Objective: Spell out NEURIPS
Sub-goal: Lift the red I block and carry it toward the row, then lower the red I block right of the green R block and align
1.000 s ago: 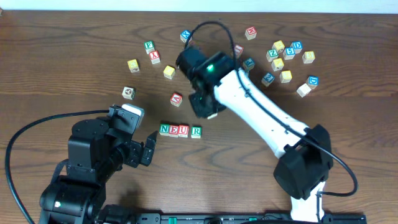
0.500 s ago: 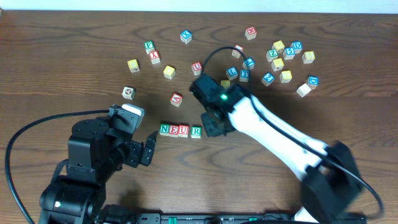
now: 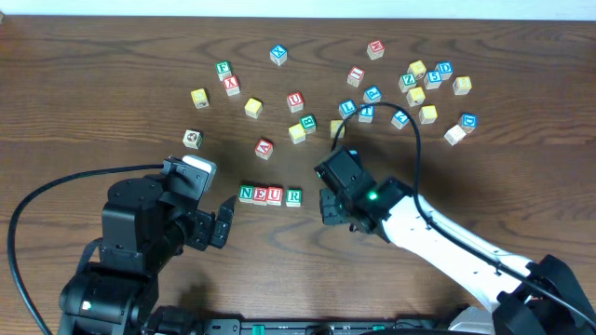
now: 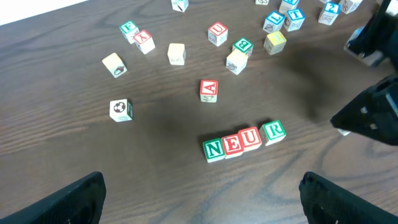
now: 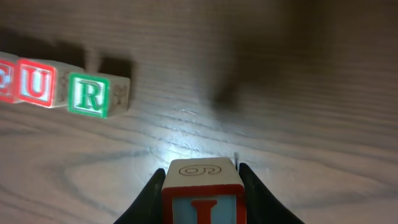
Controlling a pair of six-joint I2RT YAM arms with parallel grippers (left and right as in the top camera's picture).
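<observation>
r gripper [image 3: 330, 207] clamps the i cube [image 5: 202, 202], jaws nearly closed, near the n-e-u-r row [image 3: 270, 194] at its 3 o'clock. l gripper [image 4: 202, 196] gapes wide w/ nothing in it, at the row's 8 o'clock.

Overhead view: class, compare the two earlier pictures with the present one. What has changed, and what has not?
The right gripper, shut on the I cube, came back from among the loose cubes to a spot right of the R cube, apart from it. The N-E-U-R row, the loose cubes and the open left gripper stayed put.
</observation>
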